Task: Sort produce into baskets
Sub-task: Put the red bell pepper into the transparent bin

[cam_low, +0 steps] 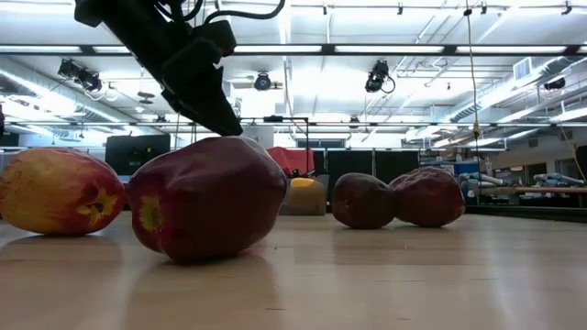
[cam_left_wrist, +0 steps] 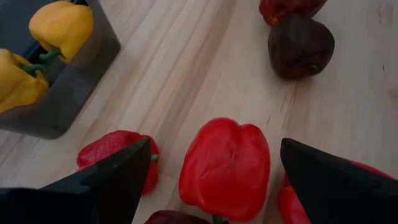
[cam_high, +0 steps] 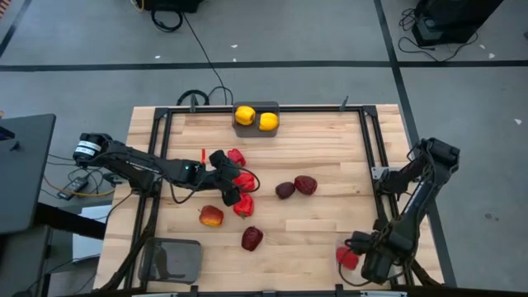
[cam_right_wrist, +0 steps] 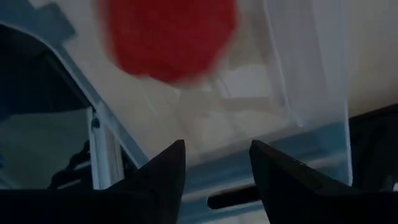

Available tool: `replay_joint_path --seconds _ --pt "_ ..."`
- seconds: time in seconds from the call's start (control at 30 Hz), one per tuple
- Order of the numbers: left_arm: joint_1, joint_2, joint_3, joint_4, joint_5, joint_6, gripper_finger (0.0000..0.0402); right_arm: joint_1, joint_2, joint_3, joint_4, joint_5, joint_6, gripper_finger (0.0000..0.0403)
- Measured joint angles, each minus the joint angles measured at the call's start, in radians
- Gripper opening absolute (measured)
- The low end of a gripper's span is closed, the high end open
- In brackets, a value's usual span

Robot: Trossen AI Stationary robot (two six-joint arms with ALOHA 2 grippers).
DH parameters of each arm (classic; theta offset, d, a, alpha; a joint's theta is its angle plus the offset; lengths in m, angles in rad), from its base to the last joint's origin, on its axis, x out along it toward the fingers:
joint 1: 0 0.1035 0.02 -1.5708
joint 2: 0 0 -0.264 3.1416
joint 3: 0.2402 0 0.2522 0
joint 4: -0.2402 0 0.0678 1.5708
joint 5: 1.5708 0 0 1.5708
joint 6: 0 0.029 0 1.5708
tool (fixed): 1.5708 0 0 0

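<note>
Two yellow fruits [cam_high: 256, 119] lie in a grey basket [cam_high: 272, 106], one pepper [cam_right_wrist: 168, 37] in the clear one, seven pieces wait; left gripper [cam_left_wrist: 211, 180] fingers apart around a pepper [cam_left_wrist: 227, 163], right gripper [cam_right_wrist: 214, 168] fingers apart, empty.

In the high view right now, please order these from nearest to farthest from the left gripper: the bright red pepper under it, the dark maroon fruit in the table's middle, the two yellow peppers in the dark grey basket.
1. Bright red pepper, directly at the open left gripper.
2. Dark maroon fruit, toward the right arm's side.
3. Two yellow peppers in the dark grey basket, at the far edge.
</note>
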Motion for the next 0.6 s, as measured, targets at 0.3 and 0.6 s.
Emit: replay_joint_path --seconds 0.3,0.6 --pt "0.003 0.000 0.000 -0.002 0.102 0.053 0.0362 0.001 -0.104 0.004 0.009 0.059 0.018 0.0193" --pt "0.046 0.057 0.000 -0.001 0.105 0.241 0.0362 -0.003 -0.220 0.004 0.009 0.372 -0.061 0.0194"
